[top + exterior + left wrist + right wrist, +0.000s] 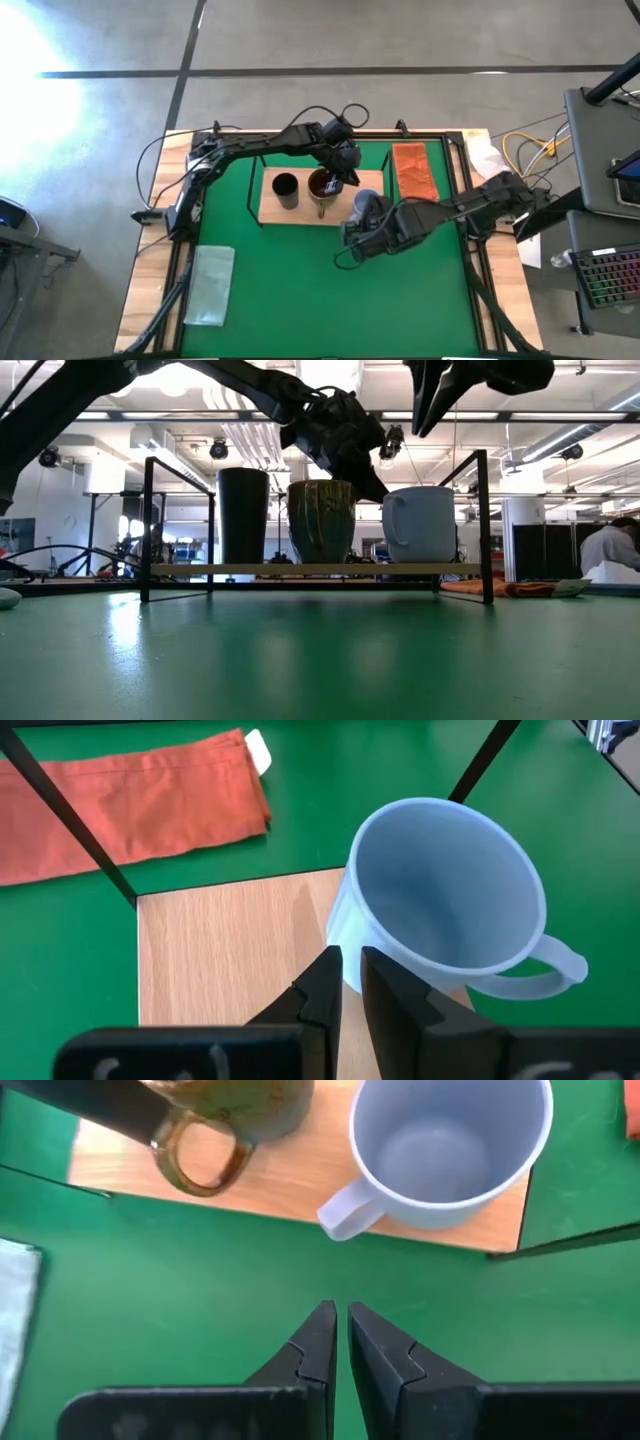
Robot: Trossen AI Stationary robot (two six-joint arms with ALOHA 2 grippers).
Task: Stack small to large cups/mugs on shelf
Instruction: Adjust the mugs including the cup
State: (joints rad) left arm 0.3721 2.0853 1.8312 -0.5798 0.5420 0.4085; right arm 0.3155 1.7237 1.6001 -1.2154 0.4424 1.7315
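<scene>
A: Where do the three vessels stand?

B: All on the shelf (pixel 302 207), in a row. In the low view the black cup (pixel 243 515) is at one end, the brown mug (pixel 321 520) in the middle, the blue mug (pixel 419 525) at the other end, each upright and a little apart from its neighbour.

A: And the left gripper (pixel 349 982)?

B: It hangs over the shelf between the brown and blue mugs. Its jaws are nearly closed, only a thin slit between them, and hold nothing. In the left wrist view the blue mug (pixel 445 895) sits just beyond the fingertips, its rim near them, its handle pointing away to the side. The low view shows that gripper's tips just below the level of the brown mug's rim, on the side nearer the blue mug.

A: The right gripper (pixel 339 1325)?

B: Off the shelf, above the green mat (pixel 300 290) in front of the board. Jaws almost shut, empty. In the right wrist view the blue mug (pixel 450 1145) lies ahead of the tips, handle turned toward them, with a strip of mat between; the brown mug's handle (pixel 200 1155) is off to one side.

A: Anything else on the table?

B: An orange cloth (pixel 413 171) beside the shelf, and a pale cloth (pixel 210 284) near the left front corner.
</scene>
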